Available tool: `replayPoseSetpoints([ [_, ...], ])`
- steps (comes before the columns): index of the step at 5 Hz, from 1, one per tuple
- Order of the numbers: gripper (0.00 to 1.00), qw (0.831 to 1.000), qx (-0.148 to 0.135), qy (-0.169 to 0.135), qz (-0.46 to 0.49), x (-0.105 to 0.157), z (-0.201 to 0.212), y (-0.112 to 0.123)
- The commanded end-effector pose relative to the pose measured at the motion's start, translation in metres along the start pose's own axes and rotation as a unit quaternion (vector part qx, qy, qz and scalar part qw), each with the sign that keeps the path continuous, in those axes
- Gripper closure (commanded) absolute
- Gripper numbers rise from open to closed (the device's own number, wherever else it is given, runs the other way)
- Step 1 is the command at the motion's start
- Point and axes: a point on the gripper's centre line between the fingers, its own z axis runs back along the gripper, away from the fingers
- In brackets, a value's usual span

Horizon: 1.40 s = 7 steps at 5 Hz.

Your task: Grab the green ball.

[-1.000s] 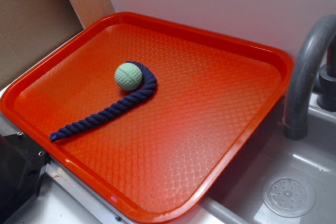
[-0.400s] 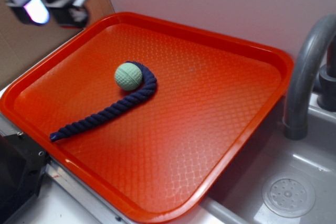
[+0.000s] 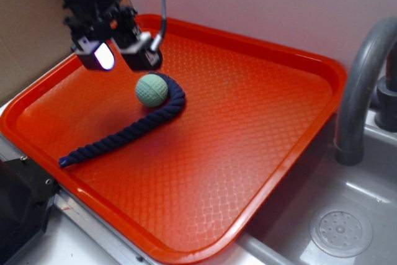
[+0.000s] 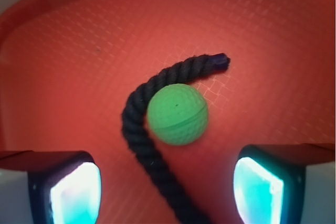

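Now | gripper [image 3: 121,57] jaws apart, empty | ball [image 3: 152,90] lies just ahead-below, between pad lines | rope [image 3: 124,133] hugs ball's side

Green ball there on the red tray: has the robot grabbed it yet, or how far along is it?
Not yet. The gripper has reached the tray and hangs open just behind the green ball, which sits untouched against the navy rope. Lowering, closing on it and lifting are left.
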Motion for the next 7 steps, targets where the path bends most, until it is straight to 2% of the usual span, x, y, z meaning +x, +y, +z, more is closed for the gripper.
replayPoseSetpoints([
  [1,0.0,0.999,0.024,-0.033,-0.032,0.017,-0.035,0.004],
  [2,1.0,0.997,0.036,-0.056,-0.041,0.026,-0.037,0.001],
  [5,1.0,0.996,0.048,-0.059,-0.048,0.034,-0.034,0.005],
  [6,1.0,0.996,0.043,-0.042,-0.063,0.032,-0.026,0.006],
  [7,1.0,0.992,0.079,-0.026,-0.096,0.02,0.027,0.014],
])
